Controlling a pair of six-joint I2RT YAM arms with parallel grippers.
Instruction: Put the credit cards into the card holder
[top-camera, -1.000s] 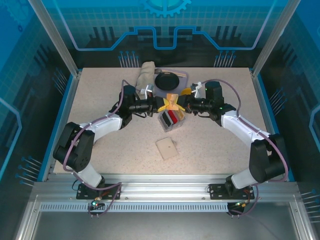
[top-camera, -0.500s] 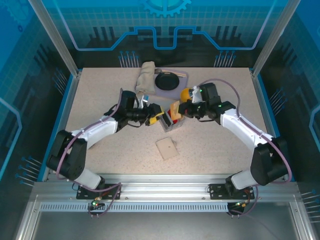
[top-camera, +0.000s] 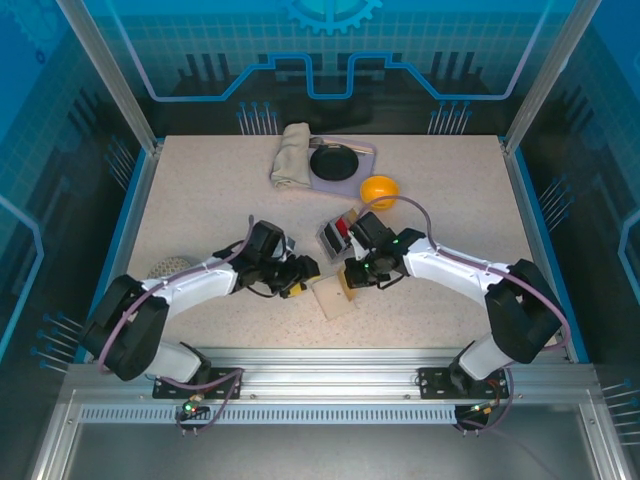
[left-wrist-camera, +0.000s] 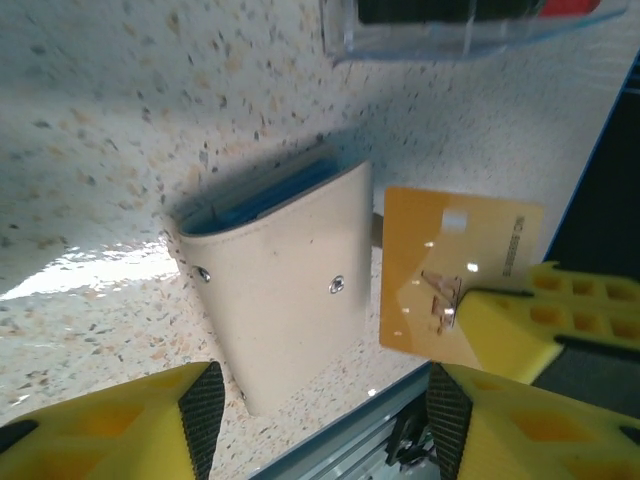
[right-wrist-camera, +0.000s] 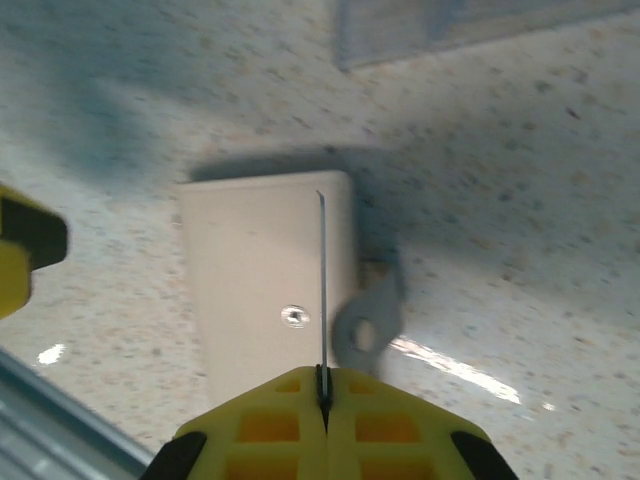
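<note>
Beige card holder (left-wrist-camera: 285, 290) lying flat (blue lining peeking), gold card (left-wrist-camera: 455, 260) on edge, nr its side

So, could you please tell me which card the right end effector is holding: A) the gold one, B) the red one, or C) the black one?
A: the right end effector is shut on the gold card, close to the wallet.

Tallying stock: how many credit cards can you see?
4: a gold plastic card clamped in the jaws of the right gripper near the beige wallet, plus a black card, a red card and a gold card in the clear box. Others may be hidden.
</note>
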